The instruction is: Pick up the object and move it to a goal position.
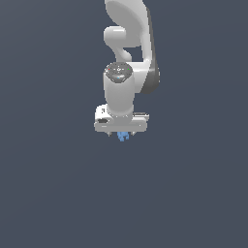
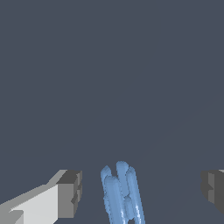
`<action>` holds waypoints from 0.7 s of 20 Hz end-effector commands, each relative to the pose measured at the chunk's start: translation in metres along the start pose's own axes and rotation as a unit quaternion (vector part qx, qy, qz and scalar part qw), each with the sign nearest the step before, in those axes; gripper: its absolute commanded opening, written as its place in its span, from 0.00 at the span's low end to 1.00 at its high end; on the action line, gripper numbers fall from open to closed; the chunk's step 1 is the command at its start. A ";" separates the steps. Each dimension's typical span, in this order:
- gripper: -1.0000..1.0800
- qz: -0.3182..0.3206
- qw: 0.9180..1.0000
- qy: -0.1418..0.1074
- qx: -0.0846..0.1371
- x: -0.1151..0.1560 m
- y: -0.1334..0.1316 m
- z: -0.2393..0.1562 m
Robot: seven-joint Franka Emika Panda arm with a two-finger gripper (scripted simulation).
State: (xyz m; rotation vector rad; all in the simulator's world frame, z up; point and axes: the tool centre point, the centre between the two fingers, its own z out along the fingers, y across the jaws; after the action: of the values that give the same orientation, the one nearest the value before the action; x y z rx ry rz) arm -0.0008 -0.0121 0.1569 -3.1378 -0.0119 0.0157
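the object (image 1: 123,136) is a tiny light-blue piece — knobbly, slightly elongated. it sits just beneath the white crossbar (image 1: 120,125). in the wrist view its ridged lobes (image 2: 121,192) run lengthwise — bundled together.

Simulated test scene, rendered.
Featureless slate-grey background everywhere; smooth, untextured white-grey robot arm (image 1: 127,72); no furnishings.
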 end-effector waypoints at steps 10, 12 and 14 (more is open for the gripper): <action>0.96 0.004 1.000 0.006 -0.008 0.001 0.008 -0.006; 0.96 0.004 1.000 0.007 -0.008 0.001 0.008 -0.006; 0.96 0.003 1.000 0.006 -0.007 0.001 0.008 -0.005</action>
State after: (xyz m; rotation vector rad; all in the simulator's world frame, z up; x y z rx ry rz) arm 0.0004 -0.0200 0.1624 -3.1528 -0.0002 -0.0047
